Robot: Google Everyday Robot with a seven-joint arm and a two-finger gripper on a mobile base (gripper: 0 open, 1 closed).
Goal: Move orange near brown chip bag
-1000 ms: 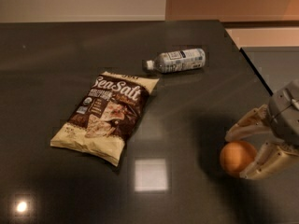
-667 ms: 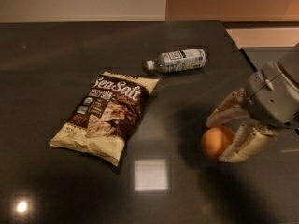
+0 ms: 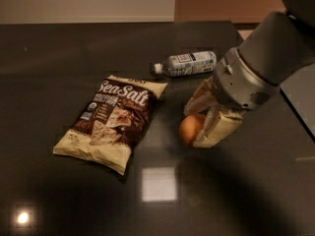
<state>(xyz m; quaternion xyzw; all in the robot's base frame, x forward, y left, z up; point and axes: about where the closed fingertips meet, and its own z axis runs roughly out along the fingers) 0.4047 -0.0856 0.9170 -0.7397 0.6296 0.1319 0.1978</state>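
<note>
While the orange (image 3: 189,130) sits clasped between the jaws of the gripper (image 3: 196,126), just right of the bag (image 3: 112,123), it is probably near enough. The sound move is to settle it gently on the counter (image 3: 59,53) and release without rolling it. The bag looks sealed, contents hidden. Farther back, the capped bottle (image 3: 188,64) lies sideways; whether it is filled is unclear.

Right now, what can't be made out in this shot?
Camera view:
Right side of the orange: covered by the gripper, which clasps it beside the brown chip bag.
Label print on the bottle: too small.
The arm: cut off at the top-right edge.
</note>
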